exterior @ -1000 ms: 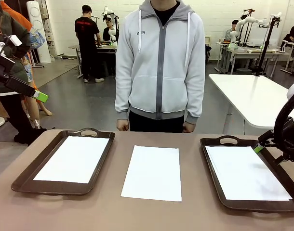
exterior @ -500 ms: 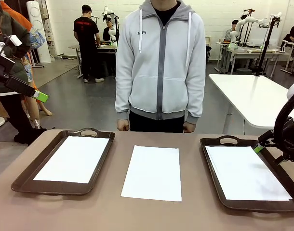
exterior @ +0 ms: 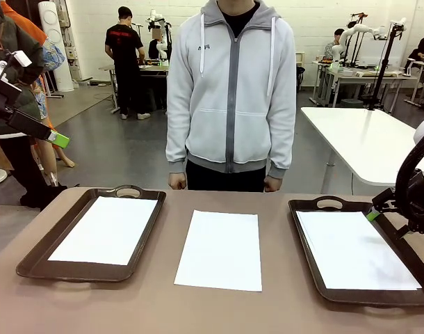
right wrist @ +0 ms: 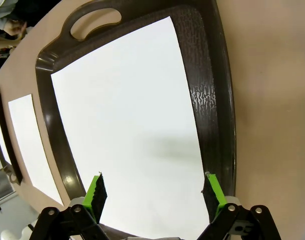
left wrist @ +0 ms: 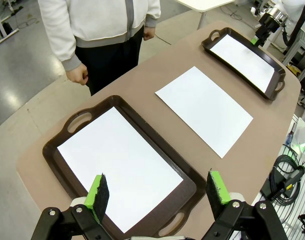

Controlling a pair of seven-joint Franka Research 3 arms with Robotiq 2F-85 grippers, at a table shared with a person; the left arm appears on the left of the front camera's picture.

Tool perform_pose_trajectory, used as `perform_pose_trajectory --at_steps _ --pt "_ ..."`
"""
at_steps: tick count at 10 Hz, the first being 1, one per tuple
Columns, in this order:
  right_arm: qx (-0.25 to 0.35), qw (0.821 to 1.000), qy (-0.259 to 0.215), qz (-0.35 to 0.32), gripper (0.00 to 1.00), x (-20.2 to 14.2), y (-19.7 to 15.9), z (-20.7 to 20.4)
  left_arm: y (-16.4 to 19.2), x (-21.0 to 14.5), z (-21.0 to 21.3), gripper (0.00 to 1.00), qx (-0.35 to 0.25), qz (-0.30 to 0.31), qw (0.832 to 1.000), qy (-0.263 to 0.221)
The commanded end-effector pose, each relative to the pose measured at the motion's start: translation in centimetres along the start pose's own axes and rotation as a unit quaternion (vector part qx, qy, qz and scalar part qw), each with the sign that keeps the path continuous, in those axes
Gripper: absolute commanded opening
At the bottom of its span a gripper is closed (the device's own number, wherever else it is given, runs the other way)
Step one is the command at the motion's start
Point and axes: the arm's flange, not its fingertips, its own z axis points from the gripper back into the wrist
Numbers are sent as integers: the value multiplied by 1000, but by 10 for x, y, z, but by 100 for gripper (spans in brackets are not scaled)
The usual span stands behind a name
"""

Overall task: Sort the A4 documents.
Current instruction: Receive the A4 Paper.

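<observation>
Left claw (left wrist: 157,189): spread wide, empty, hovering above the left tray (exterior: 38,252).
Left tray: held one A4 sheet (exterior: 106,229), lying flat.
Middle sheet (exterior: 221,249): flat on the bare desk (exterior: 219,309) between the trays; probably light, limp, slippery; best taken by a free edge.
Right tray (exterior: 306,250): held another sheet (exterior: 354,252).
Right claw (right wrist: 156,196): spread, empty, over that tray's sheet.
</observation>
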Motion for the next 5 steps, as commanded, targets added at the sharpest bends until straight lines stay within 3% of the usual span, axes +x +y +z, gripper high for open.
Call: perform_pose_trajectory --at_steps 1,3,5 --pt "0 1000 0 -1 100 0 -1 -1 0 -1 -1 100 2 -7 1000 4" --pt "0 1000 0 0 100 0 0 0 0 -1 -1 100 2 -7 1000 4" --pt "-5 995 -19 95 100 -27 30 14 0 -1 -1 100 2 -7 1000 4"
